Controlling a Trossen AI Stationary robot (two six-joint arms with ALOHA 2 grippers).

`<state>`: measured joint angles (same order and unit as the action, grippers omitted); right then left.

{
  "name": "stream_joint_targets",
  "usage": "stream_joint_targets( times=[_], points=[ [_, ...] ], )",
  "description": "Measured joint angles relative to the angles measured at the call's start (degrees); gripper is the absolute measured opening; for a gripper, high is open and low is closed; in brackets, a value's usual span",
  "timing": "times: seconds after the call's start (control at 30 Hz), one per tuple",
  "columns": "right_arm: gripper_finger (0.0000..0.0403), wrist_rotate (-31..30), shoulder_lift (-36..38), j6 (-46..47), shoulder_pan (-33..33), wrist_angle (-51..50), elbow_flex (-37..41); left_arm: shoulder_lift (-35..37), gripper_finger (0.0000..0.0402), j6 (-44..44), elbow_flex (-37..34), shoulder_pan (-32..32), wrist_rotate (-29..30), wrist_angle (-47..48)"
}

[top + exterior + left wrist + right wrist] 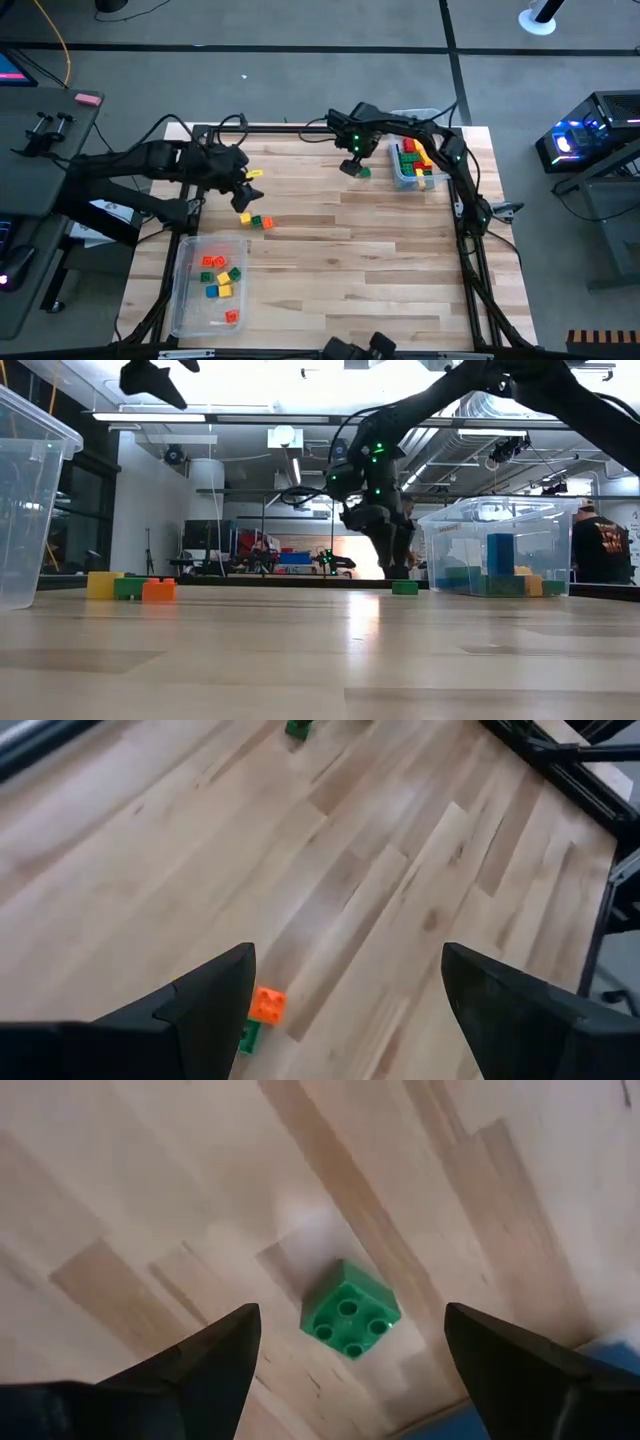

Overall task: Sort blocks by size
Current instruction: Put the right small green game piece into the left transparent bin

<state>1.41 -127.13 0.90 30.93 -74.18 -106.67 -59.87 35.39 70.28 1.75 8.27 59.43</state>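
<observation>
A small square green block (350, 1317) lies studs up on the wooden table, next to the right bin; it also shows in the high view (364, 172) and the low view (404, 588). My right gripper (351, 166) hangs open just above it, fingers pointing down on either side, touching nothing. My left gripper (243, 195) is open and empty above a short row of yellow (102, 584), green (128, 588) and orange (266, 1004) blocks at the table's left. The left bin (186, 300) holds several small blocks. The right bin (404, 181) holds several longer blocks.
Two clear plastic bins stand on the table: one at the near left, one at the far right. A yellow tag is fixed to the left arm. Black frame rails (470, 250) run along the table's edges. The middle of the wooden table (340, 260) is bare.
</observation>
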Motion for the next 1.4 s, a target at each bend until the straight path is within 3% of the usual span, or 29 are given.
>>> stream_joint_targets(
  times=[0.27,0.47,0.63,1.07,1.4],
  points=[
    [0.0311,-6.77,-0.8,4.48,-0.27,-0.77,0.0,-2.09,0.0306,-6.88,0.0,1.78,-0.25,-0.21],
    [0.0311,-5.35,-0.76,8.52,0.04,-2.39,0.63,-3.28,0.0306,-7.64,-0.02,3.34,-4.02,-0.16],
    [0.0311,-1.64,-1.14,9.85,0.58,-2.39,0.68,-3.17,0.0306,-9.08,-0.02,3.53,-3.9,-0.16],
    [0.0311,0.59,-1.16,19.08,0.58,-1.04,0.68,-3.13,0.0306,-10.09,-0.02,3.49,-3.54,-0.16],
    [0.0311,0.13,-1.16,17.17,0.56,-0.23,3.29,-3.13,0.0306,-12.03,-0.02,3.49,-3.58,-0.14]
  ],
)
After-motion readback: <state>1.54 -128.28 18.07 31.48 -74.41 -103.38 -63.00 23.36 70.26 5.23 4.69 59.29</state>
